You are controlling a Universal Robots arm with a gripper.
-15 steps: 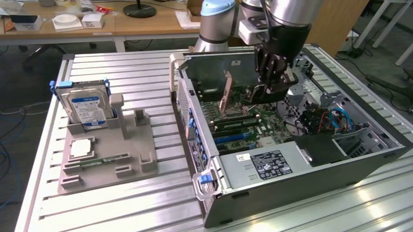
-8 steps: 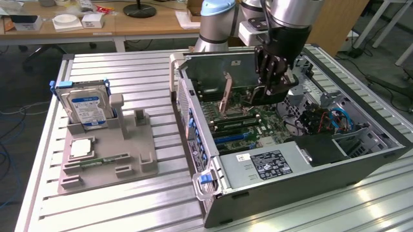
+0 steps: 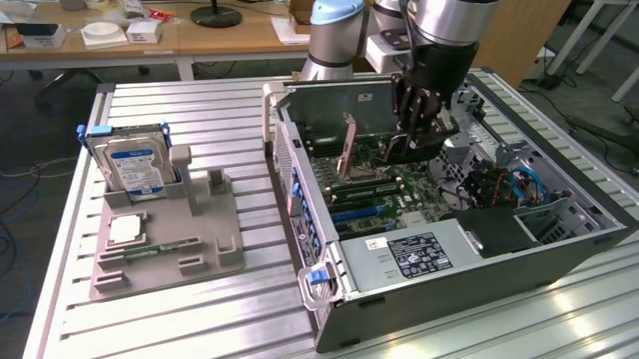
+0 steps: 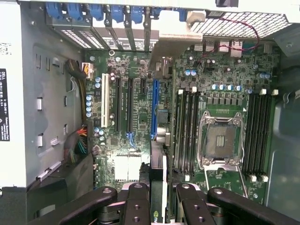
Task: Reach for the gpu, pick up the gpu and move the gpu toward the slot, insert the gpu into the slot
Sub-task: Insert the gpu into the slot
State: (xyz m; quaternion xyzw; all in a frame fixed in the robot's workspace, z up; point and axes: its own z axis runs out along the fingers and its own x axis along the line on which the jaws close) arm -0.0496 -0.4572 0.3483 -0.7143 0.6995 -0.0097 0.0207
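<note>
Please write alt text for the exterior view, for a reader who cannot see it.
A robot arm's gripper holds the gpu over the motherboard inside an open computer case lying on a ribbed metal table. On the exterior view's left, a grey stand carries a hard drive.

The computer case [image 3: 479,292] is built of dark, matt painted sheet metal, and glossy blue plastic is used for a clip [image 3: 317,275] on its edge. Under the case, the table [image 3: 200,105] is formed of ribbed pale metal with a dull sheen. Beside the case, a holder [image 3: 170,247] is moulded in matt grey plastic. The hard drive [image 3: 135,164] in it is cased in silvery metal under a glossy label. Inside the case, matt black is seen on the gripper [image 4: 161,190].
</note>
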